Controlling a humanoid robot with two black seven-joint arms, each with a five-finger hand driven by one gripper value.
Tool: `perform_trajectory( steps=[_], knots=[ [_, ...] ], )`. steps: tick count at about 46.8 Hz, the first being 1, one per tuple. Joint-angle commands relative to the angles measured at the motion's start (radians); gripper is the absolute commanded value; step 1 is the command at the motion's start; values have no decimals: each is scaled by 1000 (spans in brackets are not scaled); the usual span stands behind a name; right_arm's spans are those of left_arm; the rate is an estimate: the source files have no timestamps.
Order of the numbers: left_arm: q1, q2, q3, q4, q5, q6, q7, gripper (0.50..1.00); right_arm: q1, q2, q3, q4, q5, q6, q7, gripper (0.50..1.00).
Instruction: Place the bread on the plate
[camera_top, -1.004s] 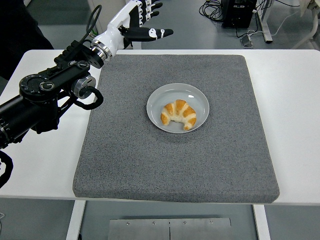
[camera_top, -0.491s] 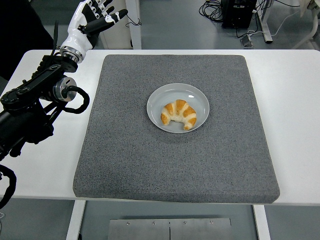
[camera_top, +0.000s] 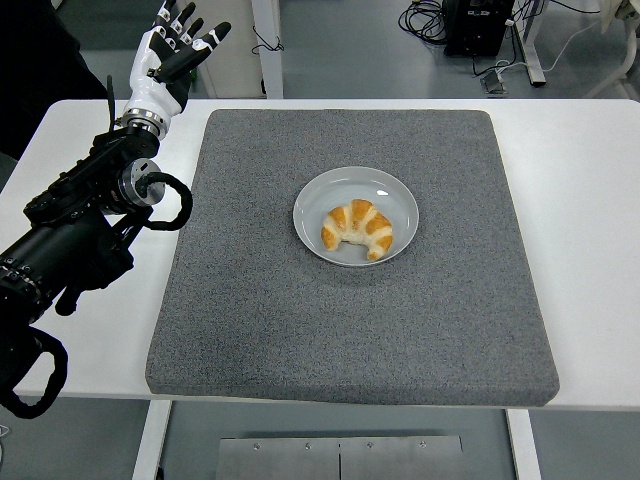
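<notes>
No readable writing anywhere. The bread (camera_top: 357, 229) sits on the plate (camera_top: 398, 195), well right of my left hand (camera_top: 170, 55), which is far-left, fingers spread, empty.

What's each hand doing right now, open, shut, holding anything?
Left hand: open, fingers spread, holding nothing, raised past the table's far-left edge.
Right hand: not in view.
Croissant lies on the plate.

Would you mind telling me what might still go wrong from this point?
Little, I think. The croissant lies fully inside the plate, and the left hand is open at the table's far left, well away. The main risk would be the black forearm brushing the grey mat's left edge and shifting it.
</notes>
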Motion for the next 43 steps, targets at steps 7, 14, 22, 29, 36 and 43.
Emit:
perform_trajectory(
  steps=[7,14,22,29,36,43],
  knots=[
    [4,-7,-27,62,-16,-26,4,961,0,0,0,0,-1,0,0,1000],
    [4,-17,-63,113,-50,-66,8,961,0,0,0,0,-1,0,0,1000],
    [-2,-11,-62,134,-50,-101,39,965,0,0,0,0,-1,-1,0,1000],
    [-5,-14,-63,134,-50,-101,78,966,5,0,3,5,1,0,0,1000],
    [-11,-15,-63,134,-50,-101,76,966,3,0,0,2,-1,0,0,1000],
    [-25,-11,-65,149,-51,-100,76,966,-3,0,-5,2,-1,0,-2,1000]
  ],
)
